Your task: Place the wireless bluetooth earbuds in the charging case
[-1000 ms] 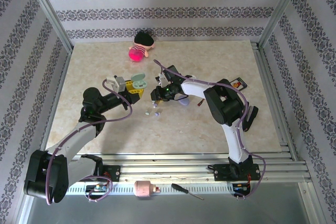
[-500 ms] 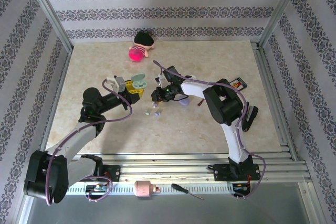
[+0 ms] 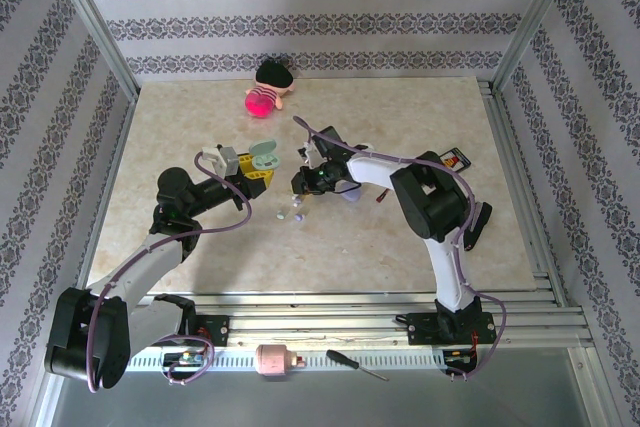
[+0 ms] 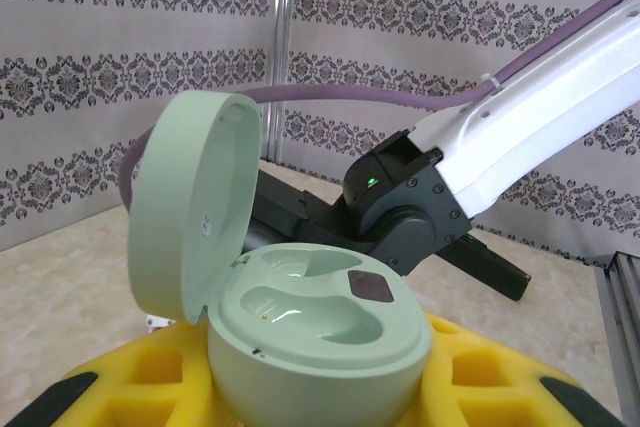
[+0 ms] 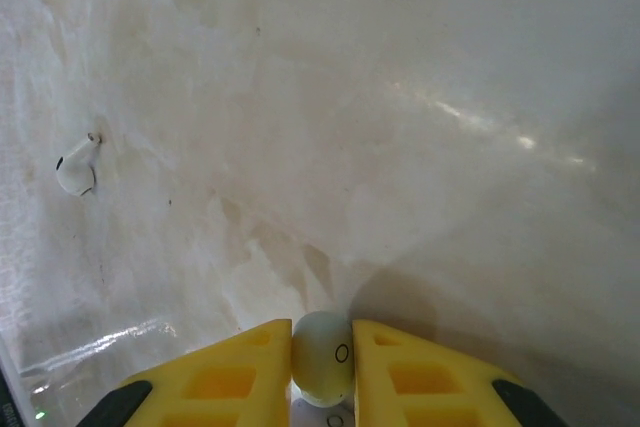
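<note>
My left gripper (image 4: 318, 402) is shut on the mint green charging case (image 4: 310, 322), its yellow fingers (image 4: 500, 377) at either side of the base. The lid stands open to the left and both wells are bare. In the top view the case (image 3: 263, 156) is held above the table's middle left. My right gripper (image 5: 322, 352) is shut on a pale mint earbud (image 5: 322, 357), just above the table. A white earbud (image 5: 77, 169) lies on the table to its left. In the top view the right gripper (image 3: 301, 182) hangs over loose earbuds (image 3: 289, 213).
A plush doll (image 3: 268, 90) lies at the back of the table. A lavender object (image 3: 350, 193) sits under the right arm, and a dark card (image 3: 455, 158) lies at the right. A screwdriver (image 3: 357, 364) and a pink cylinder (image 3: 270, 358) rest on the near rail.
The right gripper's jaws have closed on the mint earbud, and it has shifted slightly right and back. The left arm and the case have stayed still.
</note>
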